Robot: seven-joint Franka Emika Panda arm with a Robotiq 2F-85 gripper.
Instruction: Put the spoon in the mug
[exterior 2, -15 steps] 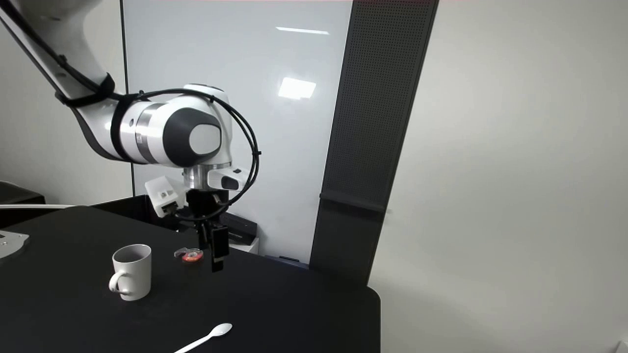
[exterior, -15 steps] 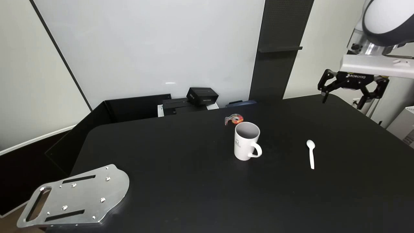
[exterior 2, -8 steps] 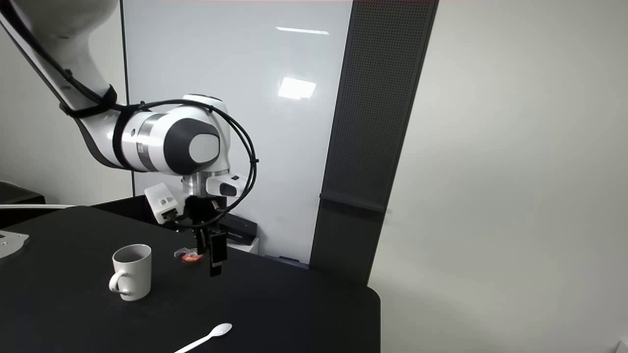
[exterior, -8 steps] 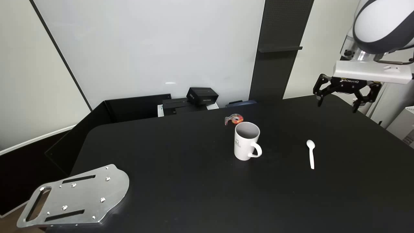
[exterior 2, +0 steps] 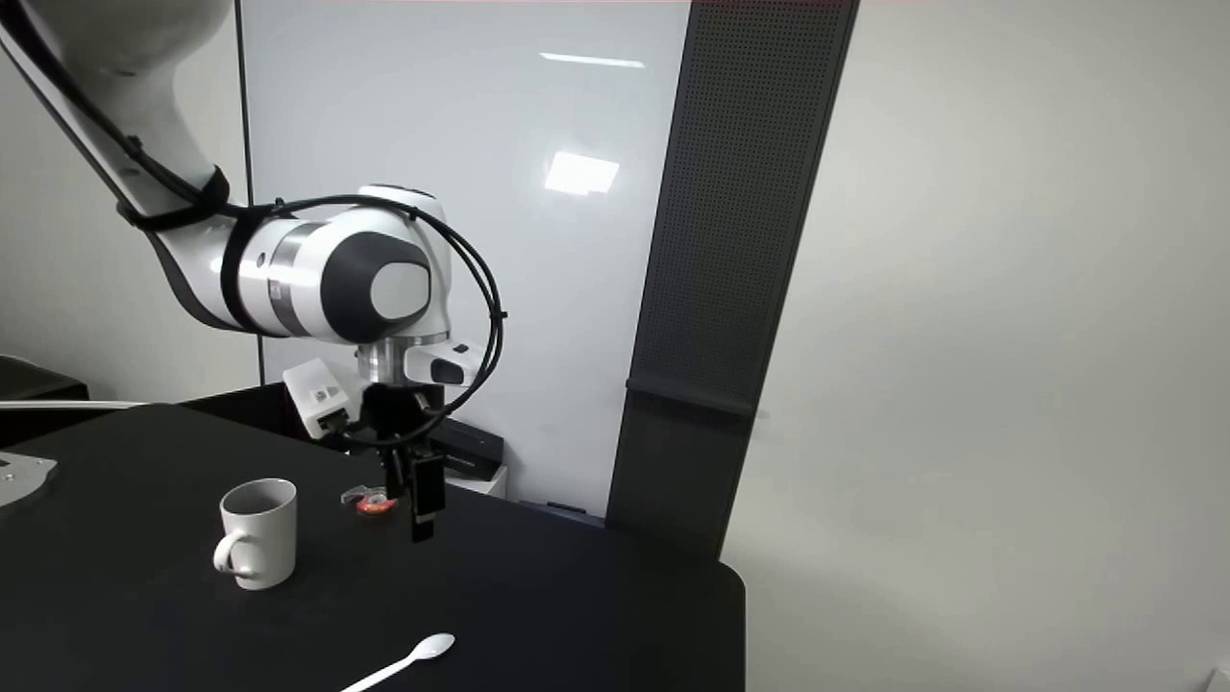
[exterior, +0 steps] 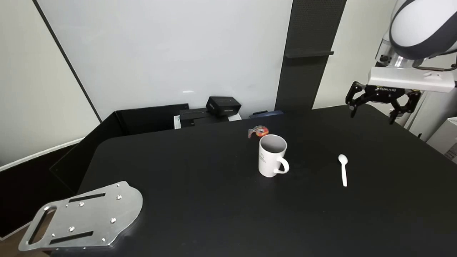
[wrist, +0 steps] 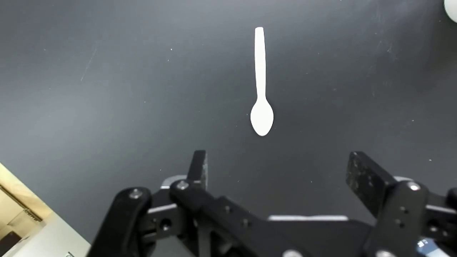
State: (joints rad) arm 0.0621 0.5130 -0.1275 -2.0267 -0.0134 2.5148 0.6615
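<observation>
The white spoon lies flat on the black table; it also shows in an exterior view, its handle end cut off by the frame. In the wrist view the spoon lies beyond the fingertips, bowl towards them. The white mug stands upright with its handle on the side nearer the spoon; it also shows in an exterior view. A sliver of white, likely the mug, shows at the wrist view's corner. My gripper is open and empty above the table, apart from the spoon; it also shows in the wrist view.
A tape dispenser with a red-orange roll lies just behind the mug. A silver metal plate lies at the table's far side from the gripper. Black boxes stand behind the table edge, against the whiteboard.
My gripper has moved down in both exterior views and slightly left in one between one second and half a second ago, and holds still since. The spoon and mug have not moved.
</observation>
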